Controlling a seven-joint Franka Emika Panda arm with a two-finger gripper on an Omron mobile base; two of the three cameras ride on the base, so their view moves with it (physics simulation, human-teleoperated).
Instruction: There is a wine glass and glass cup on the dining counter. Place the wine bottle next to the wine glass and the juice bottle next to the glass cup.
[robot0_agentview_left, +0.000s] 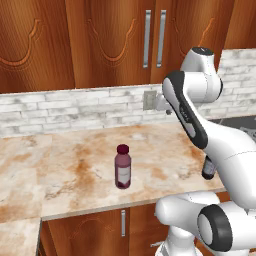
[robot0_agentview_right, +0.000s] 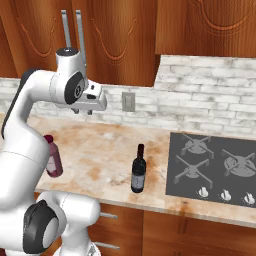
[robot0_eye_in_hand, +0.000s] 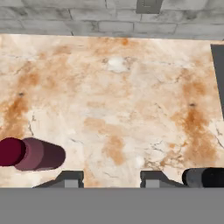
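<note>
The juice bottle (robot0_agentview_left: 122, 167), purple with a maroon cap, stands upright on the marble counter (robot0_agentview_left: 75, 160); I also see the juice bottle (robot0_agentview_right: 53, 157) partly behind my arm and low left in the hand view (robot0_eye_in_hand: 30, 154). The dark wine bottle (robot0_agentview_right: 138, 170) stands upright near the cooktop and sits low right in the hand view (robot0_eye_in_hand: 203, 177); my arm covers most of the wine bottle (robot0_agentview_left: 208, 167). My gripper (robot0_eye_in_hand: 111, 177) hangs high above the counter between the two bottles, open and holding nothing. The wine glass and glass cup are out of view.
A black cooktop (robot0_agentview_right: 215, 170) is set into the counter to the right of the wine bottle. A brick backsplash with a wall outlet (robot0_agentview_right: 128, 101) runs behind. Wooden cabinets (robot0_agentview_left: 115, 40) hang above. The counter's front edge (robot0_agentview_left: 125, 207) lies close to my base.
</note>
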